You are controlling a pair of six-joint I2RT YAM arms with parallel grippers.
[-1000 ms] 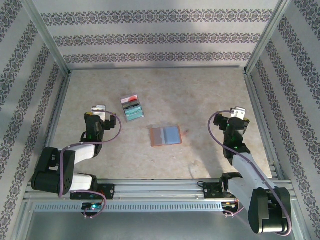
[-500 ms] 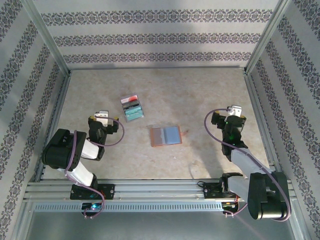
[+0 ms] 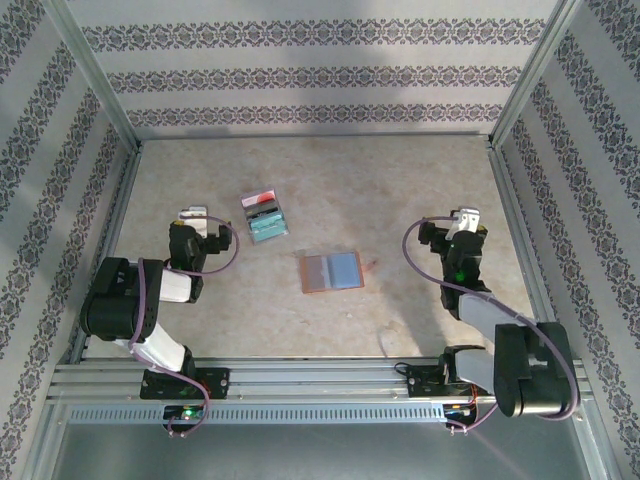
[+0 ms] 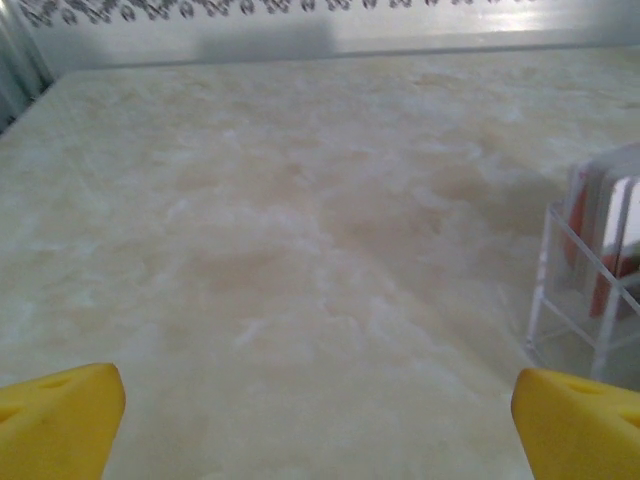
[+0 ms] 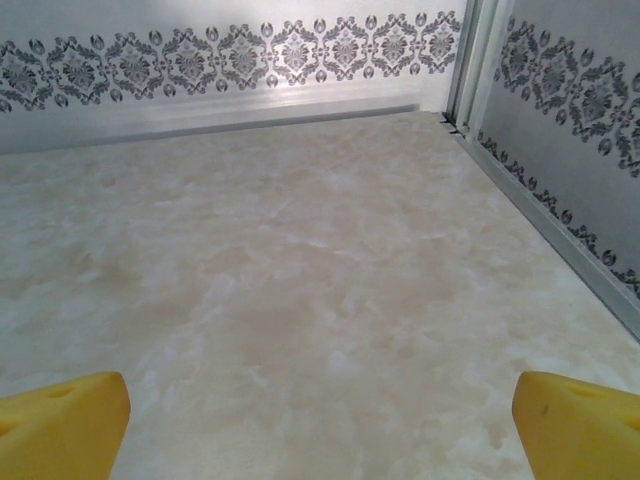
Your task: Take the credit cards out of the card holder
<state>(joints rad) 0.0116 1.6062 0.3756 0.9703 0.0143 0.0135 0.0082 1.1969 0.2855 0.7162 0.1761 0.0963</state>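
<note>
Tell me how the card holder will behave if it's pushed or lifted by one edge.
The card holder lies open and flat, so it would probably fold or sag along its middle if lifted by one edge. It looks thin and light, and the table looks smooth, so a push would likely slide it rather than tip it.

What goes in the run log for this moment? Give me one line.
left fingers: open, empty | right fingers: open, empty | card holder: lying open mid-table, untouched | step: no card grasped yet
</note>
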